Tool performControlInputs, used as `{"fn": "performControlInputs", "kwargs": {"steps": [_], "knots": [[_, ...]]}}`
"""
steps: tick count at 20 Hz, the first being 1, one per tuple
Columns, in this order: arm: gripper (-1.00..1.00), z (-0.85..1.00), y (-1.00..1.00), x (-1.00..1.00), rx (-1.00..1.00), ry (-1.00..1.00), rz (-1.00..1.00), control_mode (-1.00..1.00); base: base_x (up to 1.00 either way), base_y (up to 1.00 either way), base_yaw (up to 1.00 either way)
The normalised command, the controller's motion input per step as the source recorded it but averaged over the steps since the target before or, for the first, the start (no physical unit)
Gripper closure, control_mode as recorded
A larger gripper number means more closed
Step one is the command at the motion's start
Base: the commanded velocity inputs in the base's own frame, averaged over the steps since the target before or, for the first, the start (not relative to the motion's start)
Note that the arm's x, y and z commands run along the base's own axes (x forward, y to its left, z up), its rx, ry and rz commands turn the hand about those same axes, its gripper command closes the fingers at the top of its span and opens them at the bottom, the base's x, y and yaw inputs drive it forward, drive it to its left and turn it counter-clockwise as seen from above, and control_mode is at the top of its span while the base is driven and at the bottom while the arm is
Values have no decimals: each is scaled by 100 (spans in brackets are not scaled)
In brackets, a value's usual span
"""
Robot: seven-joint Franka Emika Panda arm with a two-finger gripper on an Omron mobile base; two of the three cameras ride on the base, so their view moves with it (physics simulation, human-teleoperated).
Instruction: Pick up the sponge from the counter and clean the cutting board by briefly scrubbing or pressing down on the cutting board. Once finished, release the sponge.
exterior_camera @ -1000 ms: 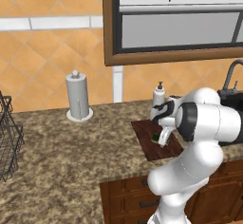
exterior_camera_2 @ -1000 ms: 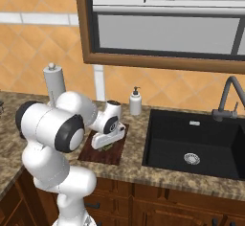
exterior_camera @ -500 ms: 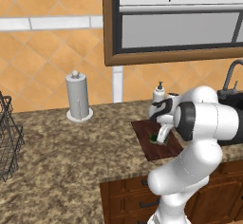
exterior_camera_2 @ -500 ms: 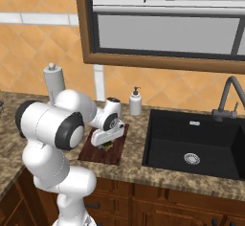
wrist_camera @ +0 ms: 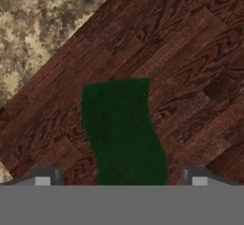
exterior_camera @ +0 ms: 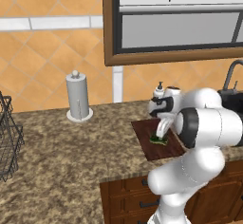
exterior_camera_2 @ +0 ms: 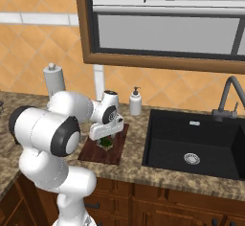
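Note:
The green sponge (wrist_camera: 123, 131) lies flat on the dark reddish-brown cutting board (wrist_camera: 190, 66), which rests on the speckled counter (exterior_camera: 61, 161). My gripper (wrist_camera: 120, 177) hangs just above the sponge, open, with a fingertip on each side and clear of it. From the left base view the sponge (exterior_camera: 158, 140) shows under the gripper (exterior_camera: 160, 134) on the cutting board (exterior_camera: 152, 149). The right base view has the sponge (exterior_camera_2: 105, 143) under the gripper (exterior_camera_2: 103, 136), in the middle of the cutting board (exterior_camera_2: 103, 153).
A paper towel holder (exterior_camera: 78, 96) stands at the back left and a soap bottle (exterior_camera_2: 135, 101) behind the board. The black sink (exterior_camera_2: 196, 143) with its faucet (exterior_camera_2: 228, 98) lies right of the board. A wire basket (exterior_camera: 7, 137) sits at the far left.
The gripper has gone from shut on the sponge to open, letting the sponge go on the cutting board. The hand has risen slightly.

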Motion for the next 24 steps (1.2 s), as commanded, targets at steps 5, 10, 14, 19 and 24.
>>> {"fn": "performControlInputs", "kwargs": {"steps": [5,10,14,19,24], "knots": [[-100,84,0,-51,6,-24,0,-100,0,0,0],[-100,94,4,-52,26,-19,3,-100,0,0,0],[-100,84,20,-37,35,-8,7,-100,0,0,0],[-100,69,16,-43,40,-11,10,-100,0,0,0],[-100,59,7,-44,37,-20,11,-100,0,0,0]]}}
